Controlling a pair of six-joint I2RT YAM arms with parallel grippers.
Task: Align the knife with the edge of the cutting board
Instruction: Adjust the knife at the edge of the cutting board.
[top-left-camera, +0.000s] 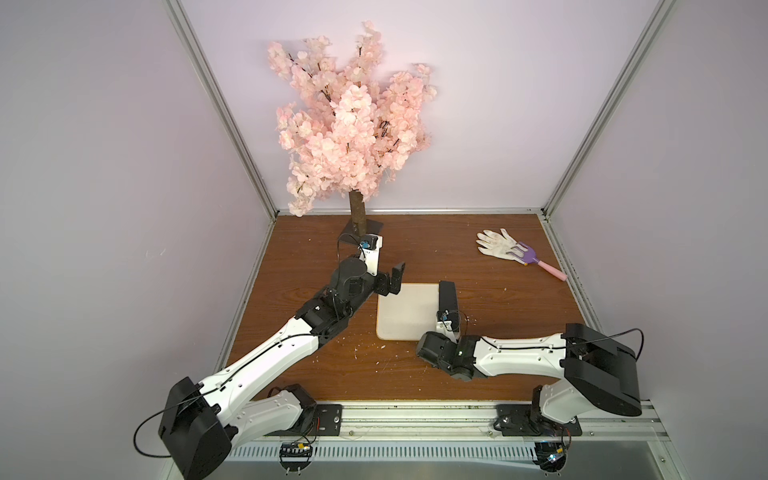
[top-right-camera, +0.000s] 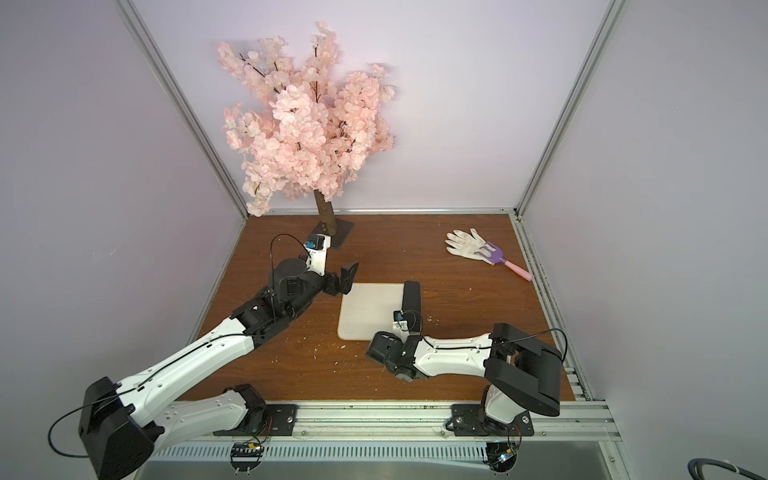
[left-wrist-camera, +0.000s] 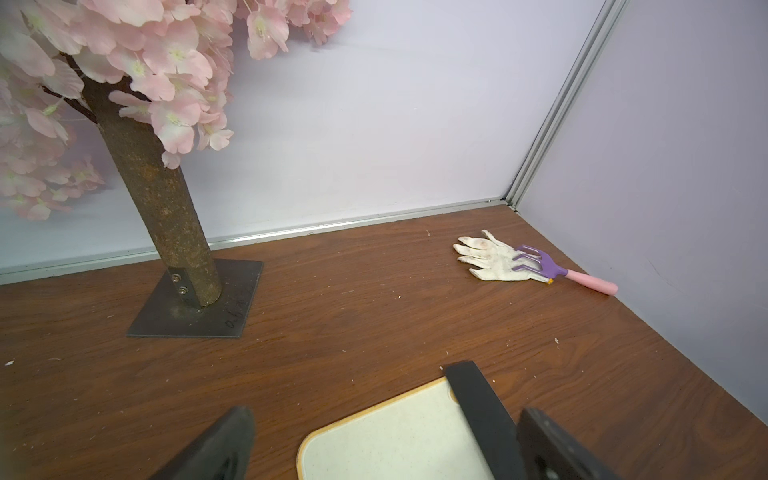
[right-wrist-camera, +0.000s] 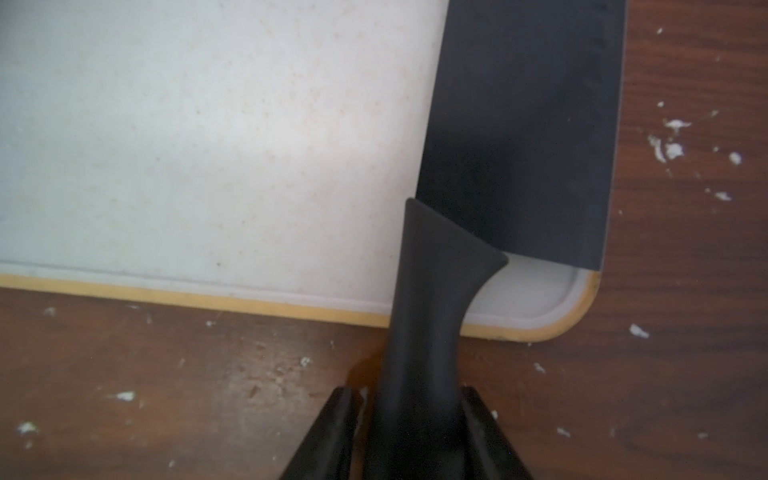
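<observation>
Nearest me, my right hand (right-wrist-camera: 407, 392) is closing on the handle of the knife (right-wrist-camera: 519, 124), which sticks out past the near rim of the cutting board (right-wrist-camera: 208, 145); the blade lies flat along the board's right edge. The brown wood-grain desk (top-left-camera: 498, 332) is flecked with white crumbs (right-wrist-camera: 673, 149). My left hand (left-wrist-camera: 389, 413) hovers, fingers (left-wrist-camera: 232, 440) wide apart, by the board's far left corner. Beyond: a pink blossom tree (top-left-camera: 349, 124) on a dark plate (top-left-camera: 372, 227), a white glove (top-left-camera: 496, 245) under a purple rake (top-left-camera: 536, 259), lilac walls (top-left-camera: 498, 104).
</observation>
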